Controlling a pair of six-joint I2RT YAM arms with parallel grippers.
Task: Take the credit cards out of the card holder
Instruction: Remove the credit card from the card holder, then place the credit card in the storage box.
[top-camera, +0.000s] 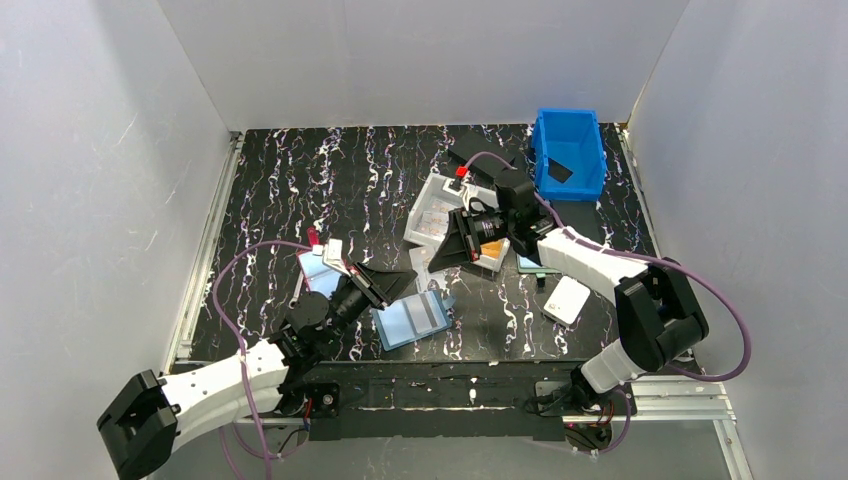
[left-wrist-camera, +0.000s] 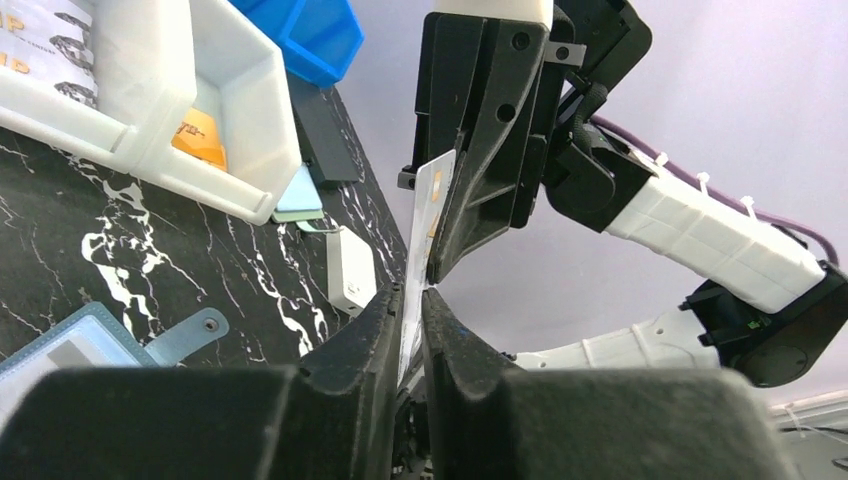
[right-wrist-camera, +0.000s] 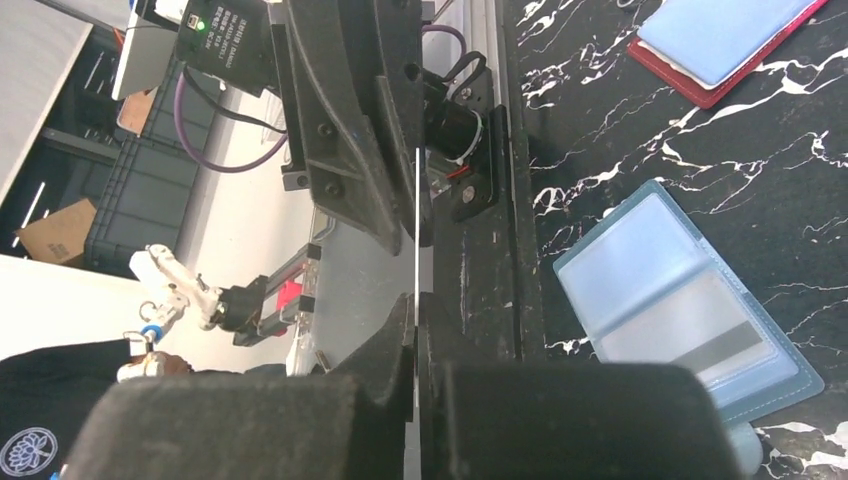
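1. Handover condition: one credit card (left-wrist-camera: 428, 215) is held upright above the table by the right arm as the left lets go. The left gripper (left-wrist-camera: 411, 300) is opening on one end and the right gripper (right-wrist-camera: 416, 305) is clamped on the opposite end.
2. The card holder (right-wrist-camera: 680, 310) is laid open and flat on the black marbled table (top-camera: 300, 170), near the grippers and touched by neither.
3. A striped card (right-wrist-camera: 715, 345) is visible in one clear pocket, so the task is judged unfinished.
4. Bending hazard: if either arm is moved before the left grip is clear, the credit card can be flexed or dragged out of the weaker grip.
5. Drop hazard: how deep the credit card sits in the right jaws cannot be told. If the left gripper is opened further on a shallow hold, the card may pivot and fall.
6. Collision hazard: the opposing fingertips are set close together, so contact is likely if the arms are driven nearer.
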